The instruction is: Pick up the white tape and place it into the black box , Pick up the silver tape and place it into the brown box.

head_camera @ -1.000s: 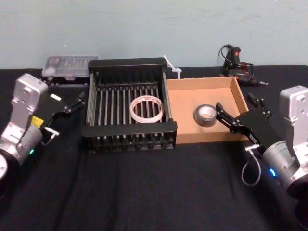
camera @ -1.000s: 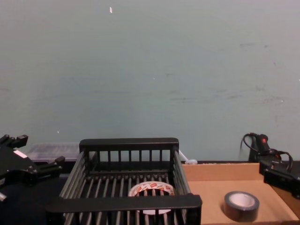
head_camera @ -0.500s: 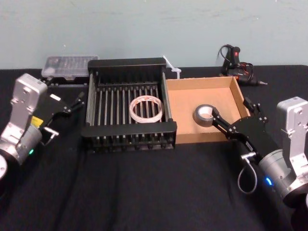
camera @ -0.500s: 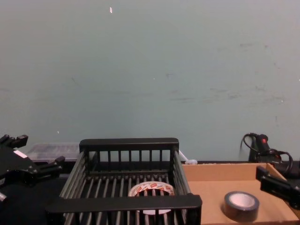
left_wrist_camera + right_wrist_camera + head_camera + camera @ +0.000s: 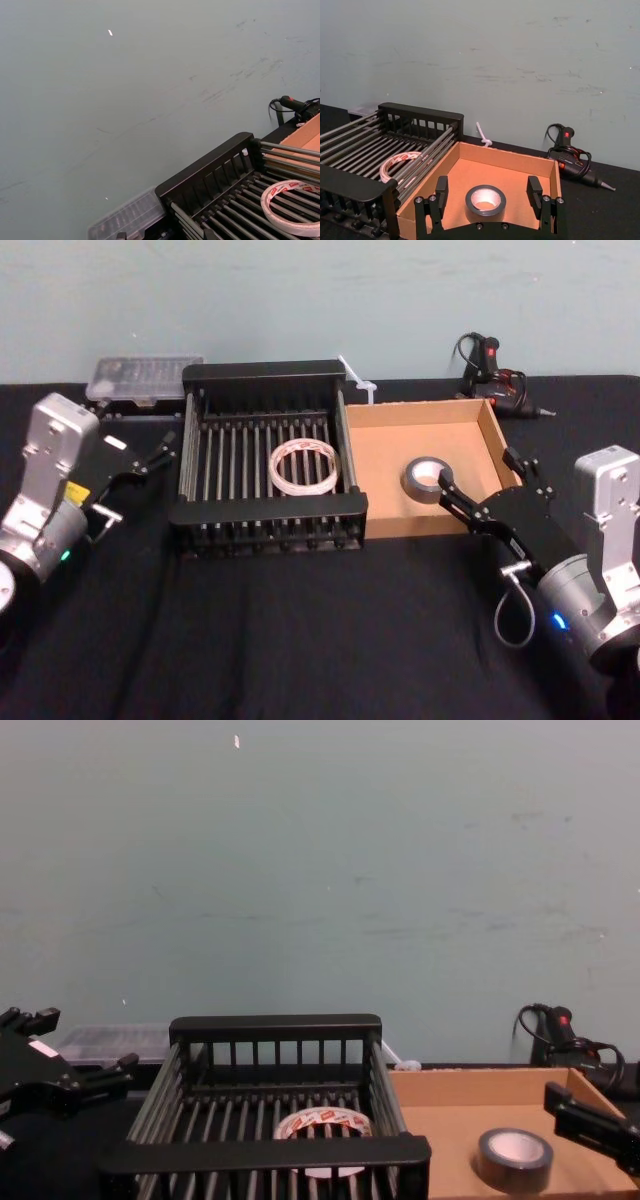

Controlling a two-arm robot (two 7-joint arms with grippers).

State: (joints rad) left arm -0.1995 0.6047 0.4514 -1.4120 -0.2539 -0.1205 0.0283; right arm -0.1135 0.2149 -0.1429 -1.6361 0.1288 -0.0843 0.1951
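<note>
Both arms low, jaws apart

In the chest view the basket's (image 5: 265, 1152) front rim hides the near part of the white tape (image 5: 322, 1123), and the picture's lower edge cuts the tray (image 5: 470, 1088). The left wrist view cuts the white tape at its corner. In the head view a right gripper (image 5: 484, 487) finger covers the silver tape's near edge.
</note>
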